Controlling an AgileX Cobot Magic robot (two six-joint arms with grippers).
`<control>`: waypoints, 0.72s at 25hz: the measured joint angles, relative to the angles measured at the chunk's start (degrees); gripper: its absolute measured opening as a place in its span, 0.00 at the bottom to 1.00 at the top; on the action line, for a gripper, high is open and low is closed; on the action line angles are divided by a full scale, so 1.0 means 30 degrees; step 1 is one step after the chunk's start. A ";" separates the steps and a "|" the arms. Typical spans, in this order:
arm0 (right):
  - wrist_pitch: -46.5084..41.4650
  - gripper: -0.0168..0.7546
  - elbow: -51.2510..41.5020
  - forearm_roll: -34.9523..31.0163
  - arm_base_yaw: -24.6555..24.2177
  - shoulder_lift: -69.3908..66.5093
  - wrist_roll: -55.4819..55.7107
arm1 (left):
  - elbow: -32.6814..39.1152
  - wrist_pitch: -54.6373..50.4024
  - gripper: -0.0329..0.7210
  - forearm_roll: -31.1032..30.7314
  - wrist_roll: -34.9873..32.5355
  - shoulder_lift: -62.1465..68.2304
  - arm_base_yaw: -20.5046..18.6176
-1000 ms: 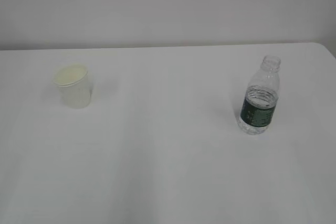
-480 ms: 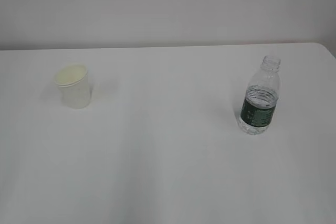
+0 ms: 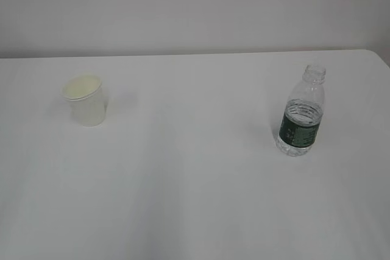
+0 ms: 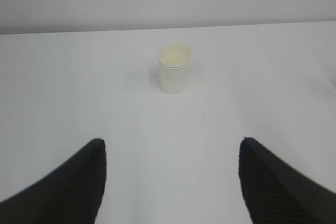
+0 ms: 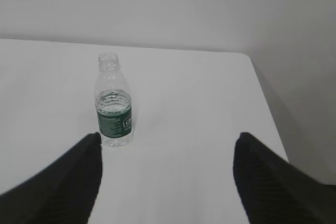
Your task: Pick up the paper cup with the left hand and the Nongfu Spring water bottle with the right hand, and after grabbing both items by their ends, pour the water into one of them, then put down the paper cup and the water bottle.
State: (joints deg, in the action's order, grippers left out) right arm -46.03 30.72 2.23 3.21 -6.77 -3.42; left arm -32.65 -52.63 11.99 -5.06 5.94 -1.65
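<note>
On the white tabletop (image 3: pixel 195 199), as the exterior view shows it, the small white tapered paper cup (image 3: pixel 85 100) stands upright at the left and the small clear ribbed plastic bottle with a dark green label band (image 3: pixel 301 111) stands upright at the right, well apart from each other. The bottle has no cap, and clear water (image 3: pixel 303 111) reaches about to the top of the label. No arm appears in this view.

From the left wrist view, the left tool (image 4: pixel 170 179) hangs over the tabletop with its two dark fingers (image 4: pixel 68 187) wide apart and nothing between them. The cup (image 4: pixel 174 68) stands ahead of it, about in line with the gap, not touched. Its cream inside looks empty, though I cannot be sure.

From the right wrist view, the right tool (image 5: pixel 165 182) is also spread wide and holds nothing. The bottle (image 5: pixel 113 101) stands ahead, near the left finger (image 5: pixel 63 184) and not between the two.

My judgement is that the task is at its very beginning: neither thing is grasped, so picking up, pouring and putting down all remain. The right tool probably needs to shift sideways to centre on the bottle.
</note>
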 joint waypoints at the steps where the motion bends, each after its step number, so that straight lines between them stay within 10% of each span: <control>1: 0.0138 0.79 0.0000 0.0000 0.0000 -0.0180 -0.0068 | 0.0000 0.0102 0.79 0.0000 -0.0095 0.0201 0.0000; 18: 0.3104 0.79 0.0000 0.0000 0.0000 -0.2750 -0.0239 | 0.0000 0.3192 0.78 0.0000 -0.0397 0.3255 0.0000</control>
State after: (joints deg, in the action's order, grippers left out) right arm -36.72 30.72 2.23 3.21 -15.02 -4.13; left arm -32.65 -43.06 11.99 -6.25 15.70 -1.65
